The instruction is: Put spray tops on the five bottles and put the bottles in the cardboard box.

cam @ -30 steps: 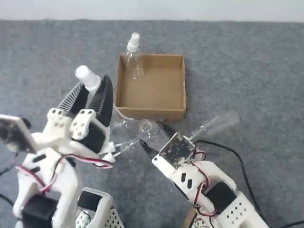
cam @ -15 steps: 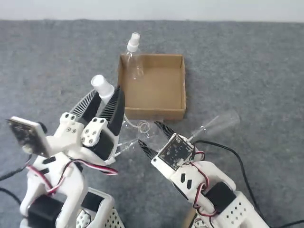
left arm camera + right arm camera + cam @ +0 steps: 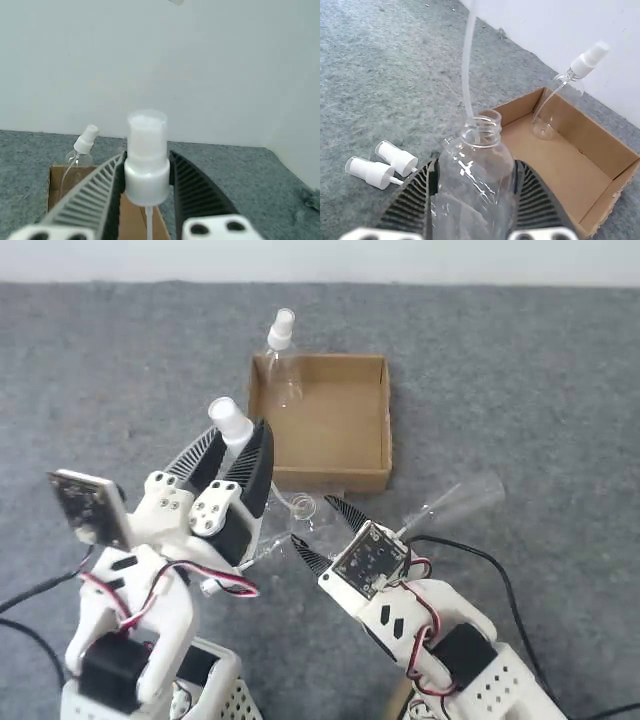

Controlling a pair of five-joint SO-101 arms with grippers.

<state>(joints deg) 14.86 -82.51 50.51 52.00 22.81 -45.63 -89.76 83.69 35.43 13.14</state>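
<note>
Grey carpeted surface [image 3: 520,360] runs to a white wall [image 3: 200,60]. The left gripper [image 3: 238,432] clamps a spray top [image 3: 225,415] whose tube dips into the open bottle [image 3: 475,170] held in the right gripper [image 3: 312,520], just before the cardboard box [image 3: 386,430], where a capped bottle [image 3: 283,365] stands in the far left corner. Two loose spray tops [image 3: 396,157] lie beside the held bottle; a second open bottle [image 3: 462,500] lies right of the box.
</note>
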